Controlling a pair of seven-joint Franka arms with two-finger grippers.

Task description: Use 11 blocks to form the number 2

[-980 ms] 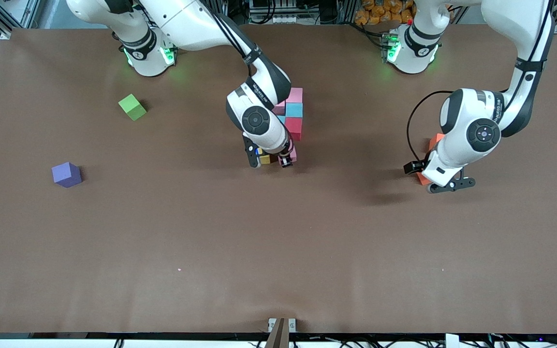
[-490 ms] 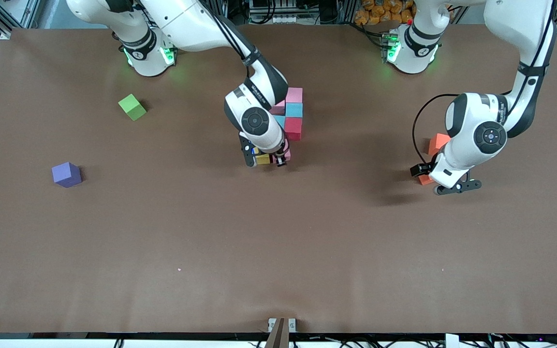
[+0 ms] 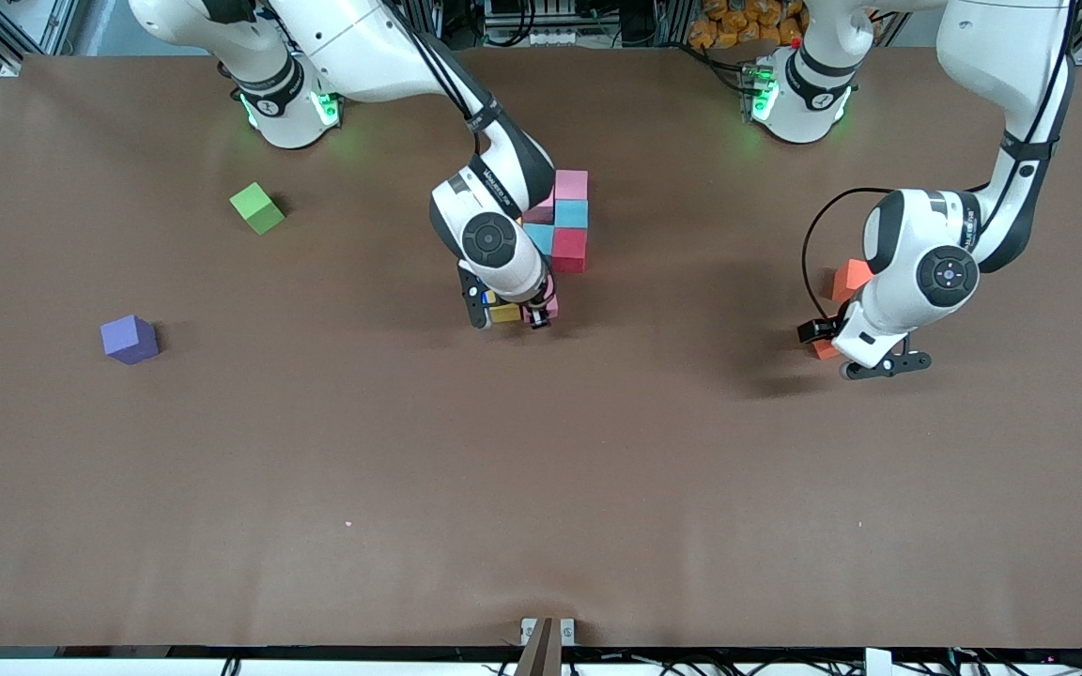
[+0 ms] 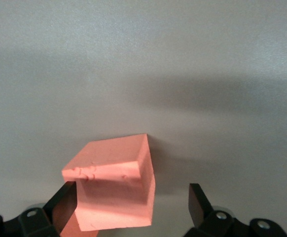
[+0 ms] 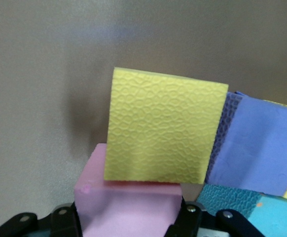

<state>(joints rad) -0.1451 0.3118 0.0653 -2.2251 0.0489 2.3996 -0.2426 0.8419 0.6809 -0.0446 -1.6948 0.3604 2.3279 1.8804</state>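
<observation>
Several blocks stand clustered at the table's middle: pink (image 3: 571,184), teal (image 3: 571,214) and red (image 3: 569,250) in a column, with others half hidden under the right arm. My right gripper (image 3: 510,317) is low at the cluster's nearer end, shut on a pink block (image 5: 128,210). A yellow block (image 5: 165,133) touches that block, with a blue-purple block (image 5: 257,148) beside the yellow one. My left gripper (image 3: 856,364) is above the left arm's end of the table, open over the orange blocks (image 4: 114,190). Neither finger (image 4: 64,202) touches them yet.
A purple cube (image 3: 130,338) lies alone toward the right arm's end of the table. A light green cube (image 3: 256,207) sits farther from the camera than the purple one, near the right arm's base. Bare brown table (image 3: 541,488) fills the half nearer the camera.
My right gripper has slid slightly toward the right arm's end of the table with the pink block. My left hand came down a little toward the orange blocks.
</observation>
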